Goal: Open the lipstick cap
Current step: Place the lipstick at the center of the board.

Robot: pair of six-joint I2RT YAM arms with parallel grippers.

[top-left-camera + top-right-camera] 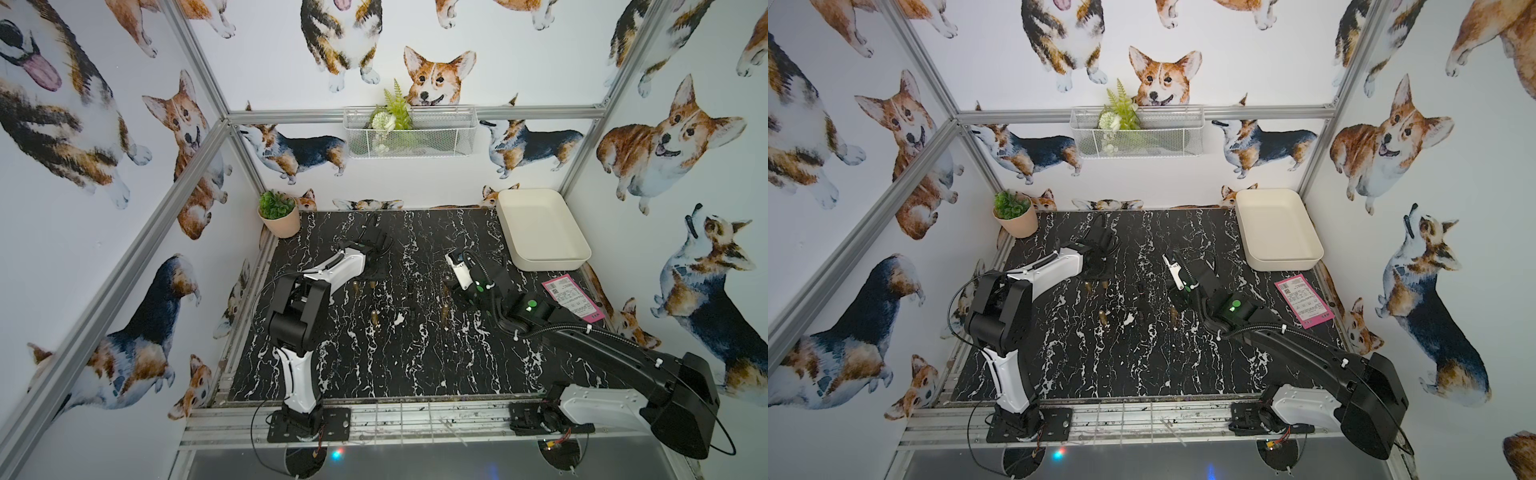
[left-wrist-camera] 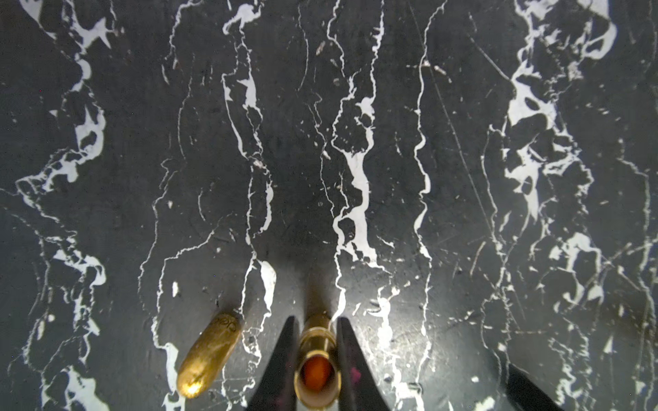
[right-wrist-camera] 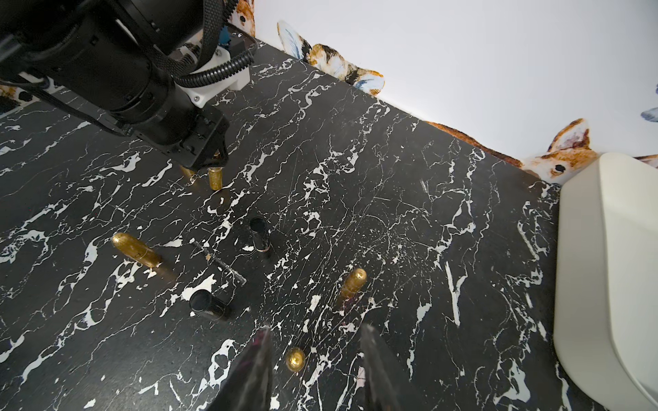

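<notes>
Your left gripper point(image 2: 316, 320) is clamped on the uncapped gold lipstick tube point(image 2: 317, 338) — orange stick showing — on the marble table point(image 2: 463, 213), a gold bullet-shaped piece point(image 2: 210, 356) just beside. Your right gripper point(image 3: 317, 327) hangs half spread over a second gold piece point(image 3: 295, 358), not touching it.

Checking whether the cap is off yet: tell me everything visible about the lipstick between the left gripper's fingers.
The lipstick is a shiny gold, metallic-looking tube, uncapped: the left wrist view looks down its open mouth at an orange-red stick inside. It stands upright, its base seemingly on the black marble table, clamped between the left gripper's two dark fingers. A gold bullet-shaped cap sits close beside it, not touching.
</notes>
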